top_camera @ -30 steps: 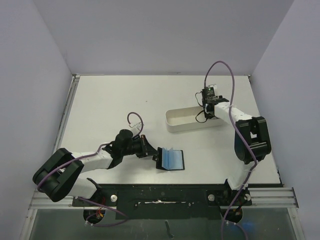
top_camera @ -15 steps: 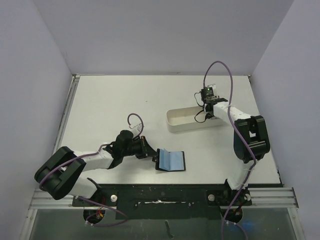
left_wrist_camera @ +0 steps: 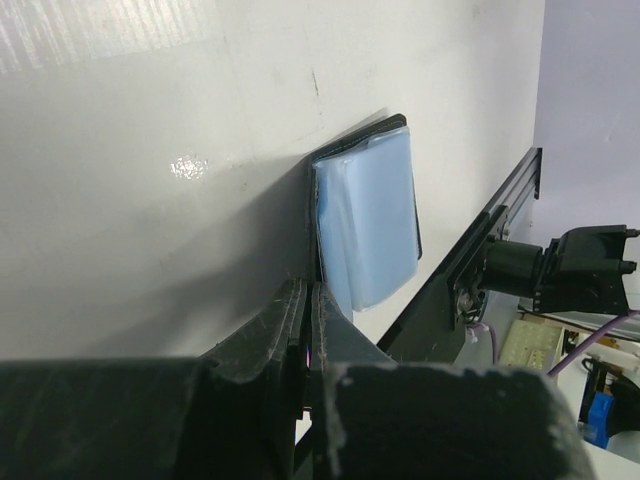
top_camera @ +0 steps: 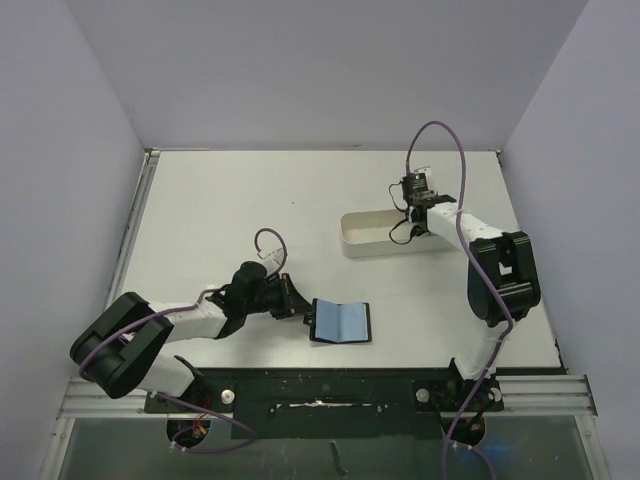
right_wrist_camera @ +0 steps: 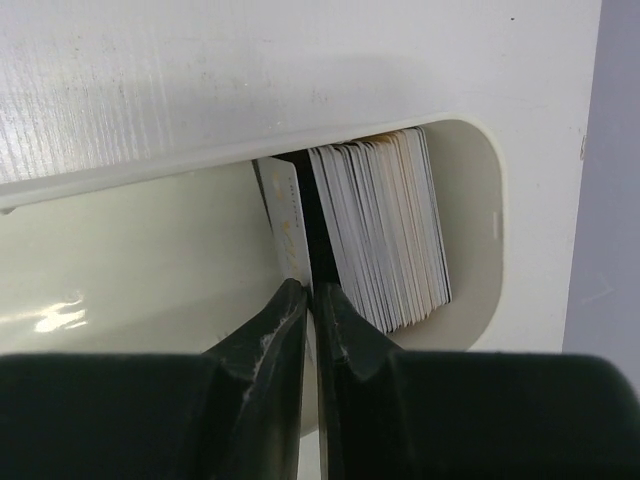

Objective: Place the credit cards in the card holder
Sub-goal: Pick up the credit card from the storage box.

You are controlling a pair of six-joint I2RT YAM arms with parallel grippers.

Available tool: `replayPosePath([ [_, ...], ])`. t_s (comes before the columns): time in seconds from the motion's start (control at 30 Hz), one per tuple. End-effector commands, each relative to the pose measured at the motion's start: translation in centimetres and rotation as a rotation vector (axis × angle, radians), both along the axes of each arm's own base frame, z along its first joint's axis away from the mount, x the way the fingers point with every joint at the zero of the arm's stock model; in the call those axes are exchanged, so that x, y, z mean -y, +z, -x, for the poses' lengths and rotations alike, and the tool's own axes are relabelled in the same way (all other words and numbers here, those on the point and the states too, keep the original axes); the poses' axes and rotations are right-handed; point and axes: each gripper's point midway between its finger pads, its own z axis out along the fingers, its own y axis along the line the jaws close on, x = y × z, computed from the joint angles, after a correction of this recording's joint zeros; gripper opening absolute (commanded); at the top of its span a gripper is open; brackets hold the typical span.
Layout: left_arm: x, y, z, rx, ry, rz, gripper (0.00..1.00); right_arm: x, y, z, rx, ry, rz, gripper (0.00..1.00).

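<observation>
The card holder (top_camera: 342, 322) lies open on the table near the front, black with bluish-grey pockets facing up. My left gripper (top_camera: 303, 309) is shut on its left black edge; the left wrist view shows the jaws (left_wrist_camera: 308, 300) closed on that edge, with the bluish pockets (left_wrist_camera: 368, 215) beyond. The credit cards (right_wrist_camera: 385, 235) stand as a stack on edge in the right end of the white tray (right_wrist_camera: 150, 165). My right gripper (right_wrist_camera: 312, 290) is shut on one card (right_wrist_camera: 284, 225) pulled a little apart from the stack. In the top view it (top_camera: 413, 212) reaches into the tray's right end.
The long white oval tray (top_camera: 365, 248) sits at the right middle of the table. The black front rail (top_camera: 330, 385) runs just below the card holder. Walls enclose the table on the left, back and right.
The card holder's raised flap has come down and it now lies flatter. The tray has shifted slightly to the right under my right gripper.
</observation>
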Motion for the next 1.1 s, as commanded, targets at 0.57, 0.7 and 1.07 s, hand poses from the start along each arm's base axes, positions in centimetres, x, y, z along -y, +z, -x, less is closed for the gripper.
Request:
replayPosePath([
  [0.57, -0.1, 0.2, -1.1, 0.050, 0.019, -0.009, 0.00, -3.2, 8.0, 0.2, 0.141, 0.093, -0.195, 0.00],
  [0.7, -0.3, 0.1, -1.2, 0.049, 0.034, -0.015, 0.00, -4.3, 9.3, 1.2, 0.169, 0.123, -0.255, 0.00],
  [1.07, -0.8, 0.5, -1.6, 0.057, 0.063, -0.041, 0.10, -6.9, 13.0, 3.9, 0.238, 0.164, -0.422, 0.00],
])
